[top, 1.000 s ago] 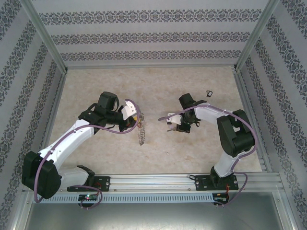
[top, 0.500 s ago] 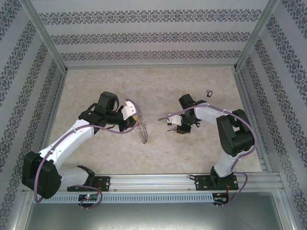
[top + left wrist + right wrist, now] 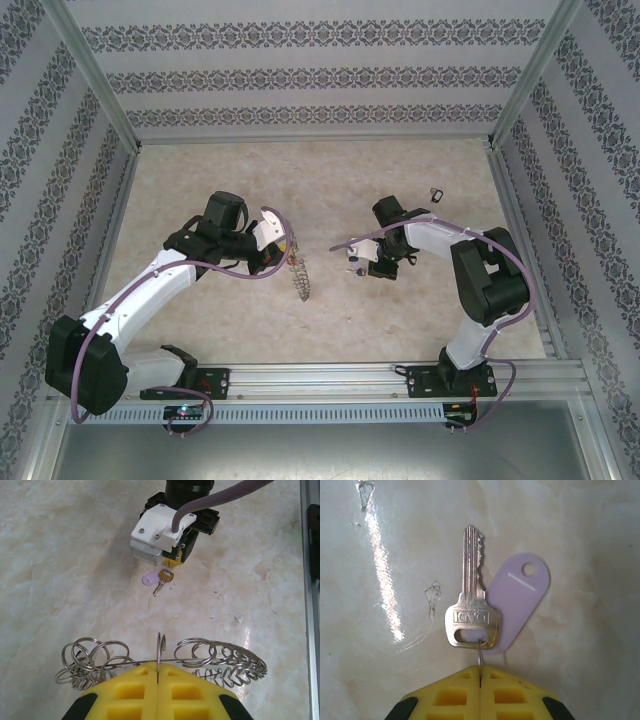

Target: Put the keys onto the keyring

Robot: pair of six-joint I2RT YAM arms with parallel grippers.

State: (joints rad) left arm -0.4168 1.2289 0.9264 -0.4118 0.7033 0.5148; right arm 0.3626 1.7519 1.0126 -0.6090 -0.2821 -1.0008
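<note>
Now, my left gripper [image 3: 158, 672] clamped on the keyring [image 3: 227, 667], my right gripper [image 3: 480, 675] pinching the key [image 3: 471, 600] by its loop [image 3: 480, 656], lilac tag [image 3: 520, 595] behind.

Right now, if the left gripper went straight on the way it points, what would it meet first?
Probably the key and lilac tag lying on the table at the right gripper; depth is unclear, so it might meet bare table first.

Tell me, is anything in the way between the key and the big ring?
Nothing visible is. The right gripper holds the key on the table, the left gripper pinches the keyring, and between them lies just bare table.
</note>
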